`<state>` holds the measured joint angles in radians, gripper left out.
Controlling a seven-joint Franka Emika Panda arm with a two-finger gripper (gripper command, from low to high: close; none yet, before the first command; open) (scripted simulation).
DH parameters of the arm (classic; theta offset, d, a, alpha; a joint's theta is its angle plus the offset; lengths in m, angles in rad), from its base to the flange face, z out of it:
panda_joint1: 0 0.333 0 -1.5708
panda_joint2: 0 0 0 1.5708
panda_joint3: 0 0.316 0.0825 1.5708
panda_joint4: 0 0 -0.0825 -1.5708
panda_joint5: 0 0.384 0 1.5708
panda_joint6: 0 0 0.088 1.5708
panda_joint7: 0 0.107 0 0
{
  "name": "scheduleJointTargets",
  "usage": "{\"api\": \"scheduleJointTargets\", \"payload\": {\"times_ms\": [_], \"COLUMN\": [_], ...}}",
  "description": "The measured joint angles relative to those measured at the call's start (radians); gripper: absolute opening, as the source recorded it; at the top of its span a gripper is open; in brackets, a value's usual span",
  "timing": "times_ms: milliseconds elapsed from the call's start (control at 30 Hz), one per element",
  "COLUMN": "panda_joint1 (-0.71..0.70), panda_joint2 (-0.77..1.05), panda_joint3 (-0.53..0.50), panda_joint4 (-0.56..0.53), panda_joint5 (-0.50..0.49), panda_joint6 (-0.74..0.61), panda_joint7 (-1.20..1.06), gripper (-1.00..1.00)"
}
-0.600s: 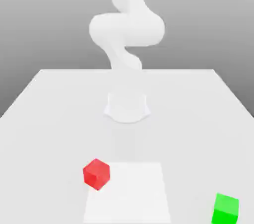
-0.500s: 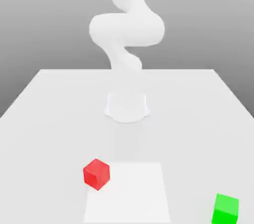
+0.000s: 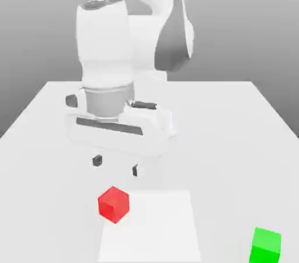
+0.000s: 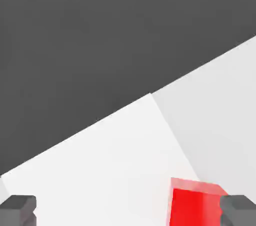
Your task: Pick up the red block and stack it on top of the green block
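A white, smooth-shelled arm (image 3: pixel 105 40) is seen, banded in grey toward twelve o'clock of the hand (image 3: pixel 117 133). The broad white hand is marked by a black strip; its fingers (image 3: pixel 97 160) are tipped in black.

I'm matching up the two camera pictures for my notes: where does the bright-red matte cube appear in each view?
Exterior view: the bright-red matte cube sits low, on the exterior view's left, over a corner of the white rectangular patch.
Hand view: the cube lies at the picture's edge, beside one dark fingertip.
Shared landmark: the white rectangular patch.
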<state>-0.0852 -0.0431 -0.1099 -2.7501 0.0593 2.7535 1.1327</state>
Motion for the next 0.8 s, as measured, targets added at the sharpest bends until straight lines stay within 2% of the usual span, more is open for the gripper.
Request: {"api": "scheduleJointTargets", "payload": {"times_ms": [100,367,400,600,800], "panda_joint1": [-0.02,-0.049,-0.054,-0.057,-0.038], "panda_joint2": [0.079,0.28,0.293,0.3,0.176], "panda_joint3": [-0.004,0.051,0.057,0.061,0.029], "panda_joint4": [-0.021,0.002,0.003,0.004,-0.01], "panda_joint5": [-0.041,0.022,0.027,0.026,-0.027], "panda_joint6": [0.063,0.232,0.243,0.25,0.147], "panda_joint7": [0.052,0.009,0.006,0.007,0.043], "gripper": [0.0,0.0,-1.0,-1.0,-1.0]}}
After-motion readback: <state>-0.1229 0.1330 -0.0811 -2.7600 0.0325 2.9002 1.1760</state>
